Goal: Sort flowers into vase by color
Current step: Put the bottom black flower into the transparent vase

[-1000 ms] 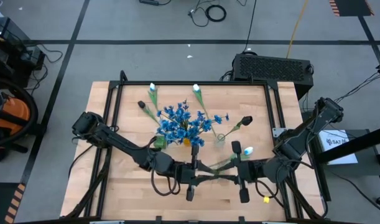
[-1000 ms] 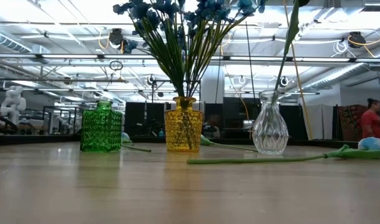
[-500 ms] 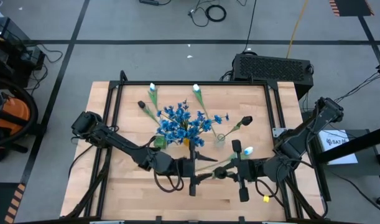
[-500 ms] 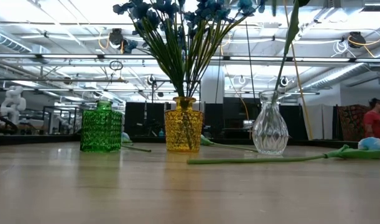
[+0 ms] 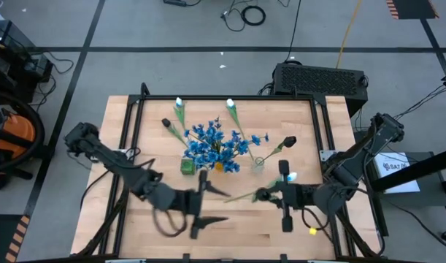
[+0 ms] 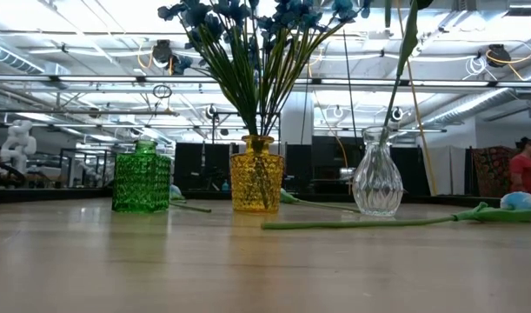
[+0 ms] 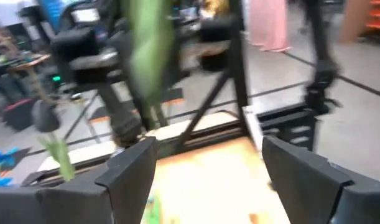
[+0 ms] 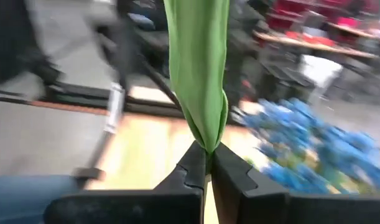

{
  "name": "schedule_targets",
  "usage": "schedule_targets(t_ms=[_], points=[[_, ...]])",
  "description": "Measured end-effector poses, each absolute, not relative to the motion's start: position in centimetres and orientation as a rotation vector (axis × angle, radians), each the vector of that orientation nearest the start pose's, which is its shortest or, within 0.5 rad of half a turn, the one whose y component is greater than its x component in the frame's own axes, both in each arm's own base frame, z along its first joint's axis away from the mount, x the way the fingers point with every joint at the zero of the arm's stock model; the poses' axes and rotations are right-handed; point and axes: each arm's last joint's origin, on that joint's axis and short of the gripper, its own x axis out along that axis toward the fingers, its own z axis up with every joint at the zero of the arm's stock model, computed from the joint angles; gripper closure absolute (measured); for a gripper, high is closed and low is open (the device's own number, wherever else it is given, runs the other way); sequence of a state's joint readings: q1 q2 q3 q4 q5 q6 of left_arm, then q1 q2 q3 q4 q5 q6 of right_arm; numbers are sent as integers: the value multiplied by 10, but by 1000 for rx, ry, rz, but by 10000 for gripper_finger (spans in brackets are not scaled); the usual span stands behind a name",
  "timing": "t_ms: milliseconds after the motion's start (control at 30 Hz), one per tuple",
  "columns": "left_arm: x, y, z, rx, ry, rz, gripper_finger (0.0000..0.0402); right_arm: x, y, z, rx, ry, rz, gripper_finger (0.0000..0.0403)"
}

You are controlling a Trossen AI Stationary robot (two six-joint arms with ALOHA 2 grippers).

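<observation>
I see my right gripper [image 8: 206,163] pinching a green flower stem [image 8: 198,68] near the desk's [image 5: 135,219] front edge — just before the clear vase [image 5: 258,163]. My left gripper [image 7: 208,171] stands spread wide, empty, apart from it.

No text, label, brand, number or sign can be read in any view. A white sheet [image 5: 393,165] at about three o'clock beside the table carries dark print, but it cannot be made out.
</observation>
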State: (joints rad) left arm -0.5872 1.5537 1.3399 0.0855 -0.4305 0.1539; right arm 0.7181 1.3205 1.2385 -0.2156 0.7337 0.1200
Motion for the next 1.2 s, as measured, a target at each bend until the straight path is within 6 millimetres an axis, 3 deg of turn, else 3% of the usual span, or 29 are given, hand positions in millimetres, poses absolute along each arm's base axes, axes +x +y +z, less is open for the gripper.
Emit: schedule_targets(t_ms=[233,533,1200], points=[[277,-210,368,269,136,-268,102,244,144,357,-17,343,-236,399],[273,-209,362,338,196,-189,102,265,107,346,-100,420,-400,399],[271,-208,358,368,238,-193,102,266,103,344,-130,441,-405,399]])
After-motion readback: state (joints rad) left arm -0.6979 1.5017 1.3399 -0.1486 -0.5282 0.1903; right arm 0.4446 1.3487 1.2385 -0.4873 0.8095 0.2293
